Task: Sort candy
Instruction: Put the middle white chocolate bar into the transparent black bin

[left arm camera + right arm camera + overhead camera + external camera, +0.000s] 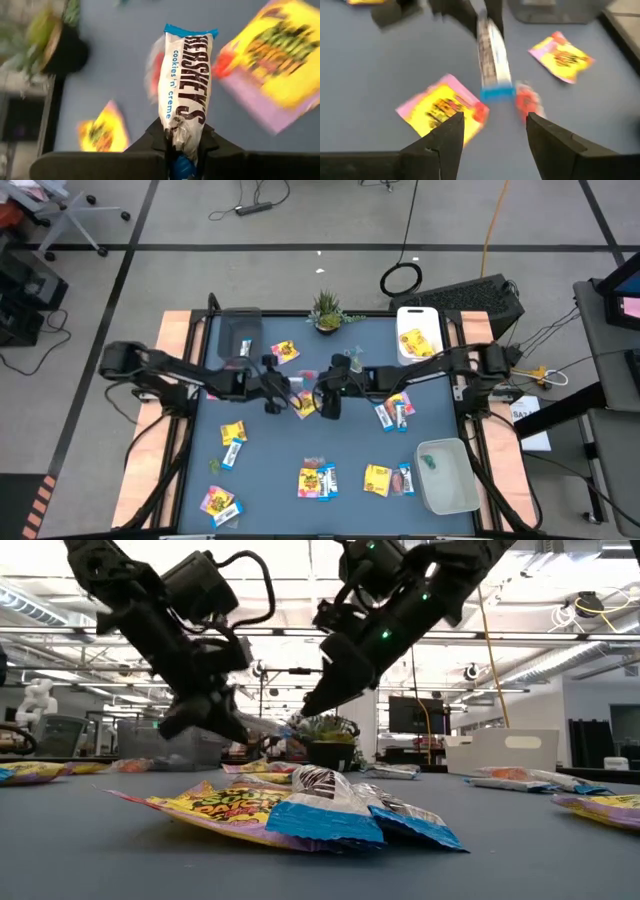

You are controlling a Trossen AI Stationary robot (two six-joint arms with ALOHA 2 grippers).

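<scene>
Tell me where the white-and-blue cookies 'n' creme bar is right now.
The cookies 'n' creme bar is clamped in the left gripper, lifted above the table's middle, with the open right gripper just beside it and a yellow packet below.

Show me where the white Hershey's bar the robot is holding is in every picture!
High view: Hershey's bar, centre, in the left gripper.
Low view: hard to tell.
Left wrist view: bar, centre.
Right wrist view: bar, top middle.
Shared landmark: yellow packet beneath it.

A grey tiled floor crossed by dark lines is seen around the table. Cables lie on it. Ceiling lights are lit overhead.
</scene>
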